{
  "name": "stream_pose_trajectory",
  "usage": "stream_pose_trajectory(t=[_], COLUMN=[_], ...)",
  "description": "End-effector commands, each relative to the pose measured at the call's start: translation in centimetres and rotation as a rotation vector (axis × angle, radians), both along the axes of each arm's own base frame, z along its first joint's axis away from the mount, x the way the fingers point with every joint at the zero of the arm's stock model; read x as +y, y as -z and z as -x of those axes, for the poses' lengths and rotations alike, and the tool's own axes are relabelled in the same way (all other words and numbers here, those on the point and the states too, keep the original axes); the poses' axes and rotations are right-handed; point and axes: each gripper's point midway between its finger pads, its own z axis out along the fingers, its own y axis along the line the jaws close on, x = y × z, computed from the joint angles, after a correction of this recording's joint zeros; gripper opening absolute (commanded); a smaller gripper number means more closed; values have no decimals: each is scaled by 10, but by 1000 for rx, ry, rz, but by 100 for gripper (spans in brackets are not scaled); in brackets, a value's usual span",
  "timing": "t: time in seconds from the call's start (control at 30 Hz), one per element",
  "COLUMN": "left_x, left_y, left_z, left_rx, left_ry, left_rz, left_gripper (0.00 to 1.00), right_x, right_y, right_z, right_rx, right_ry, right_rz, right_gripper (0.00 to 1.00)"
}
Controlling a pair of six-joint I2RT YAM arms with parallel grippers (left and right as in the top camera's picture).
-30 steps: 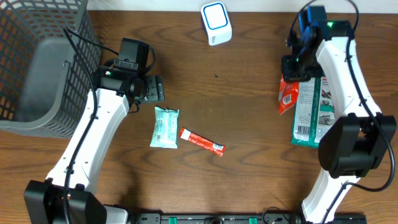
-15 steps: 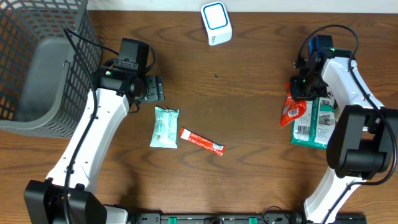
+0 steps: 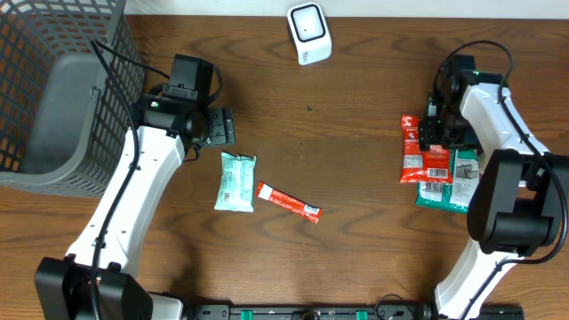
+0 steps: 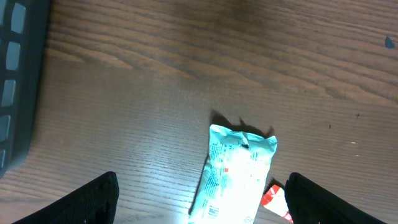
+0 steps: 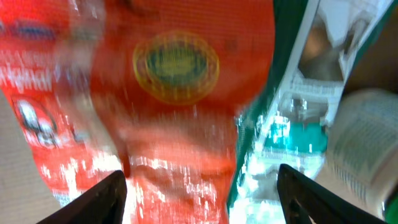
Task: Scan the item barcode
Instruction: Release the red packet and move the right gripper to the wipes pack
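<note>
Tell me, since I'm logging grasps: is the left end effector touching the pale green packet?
Apart. The overhead view shows bare table between the left end effector and the pale green packet.

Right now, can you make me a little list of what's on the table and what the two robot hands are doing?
scanner: white, far edge, middle
basket: grey, far left
teal packet: lying flat, near the left gripper
red stick sachet: right beside the teal packet
red packet: right side, partly over the green packet
left gripper: open, holding nothing
right gripper: open, over the red packet
</note>
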Motion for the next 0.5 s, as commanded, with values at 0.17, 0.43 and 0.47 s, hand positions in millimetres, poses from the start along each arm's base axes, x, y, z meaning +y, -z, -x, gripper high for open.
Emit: stream_pose_trajectory(t=[0.17,0.43,0.47], left_x=[3,3,3], left_y=[4,4,4], left_z=[1,1,1], left_rx=[13,12,13], left_ry=[-10,-10,-10], left_rz=[-13,-13,-13], left_gripper=[86,86,86], right_x=[83,160,166], right_y=[-42,-44,-44], right_z=[-28,-9,-7], right_rx=[-111,-42,-36], right_ry=[-13,-102,-115], right_rz=[-419,-656,-657], right_gripper=[73,76,76])
